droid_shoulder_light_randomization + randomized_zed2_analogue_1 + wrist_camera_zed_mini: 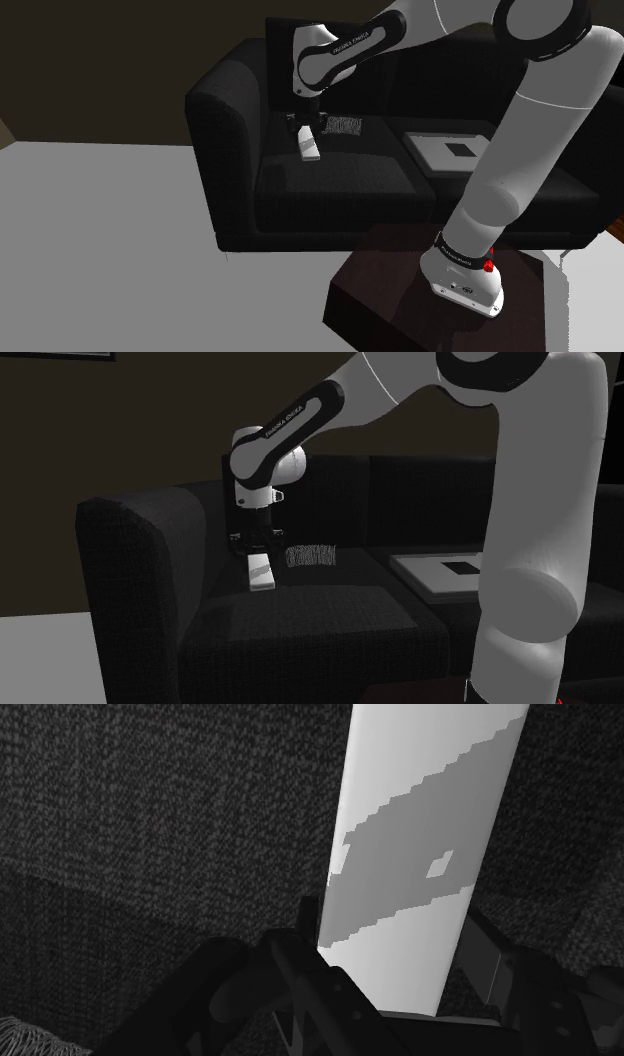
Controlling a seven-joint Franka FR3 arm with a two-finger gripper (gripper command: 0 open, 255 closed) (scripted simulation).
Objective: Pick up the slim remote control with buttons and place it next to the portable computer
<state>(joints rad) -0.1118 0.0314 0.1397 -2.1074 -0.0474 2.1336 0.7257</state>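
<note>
**Gripper state.** The black gripper [305, 127] [256, 546] [392, 949] points down over the seat of the black sofa [225, 130] [130, 572]. It is closed on the remote control [311, 146] [262, 572] [420, 834]. In the wrist view, one finger [298, 954] bears on each long edge of the remote.

**Remote position.** The remote is a slim white slab with a grey diagonal patch on its face. It is clasped at one end. The rest of its length extends out beyond the fingertips, down towards the seat cushion. In the second exterior view it hangs directly under the gripper, at the cushion nearest the sofa's armrest and close to the backrest. Whether its free end touches the cushion cannot be determined.

**Surroundings.** A small patterned grey cloth [343, 126] [311, 556] lies on the same cushion, just beside the remote on the laptop side and not touching it. The laptop [455, 150] [445, 574] (a flat white unit with a dark square on top) lies on the next seat cushion, well apart from the remote. The arm's base sits on a dark stand [400, 295] in front of the sofa.
</note>
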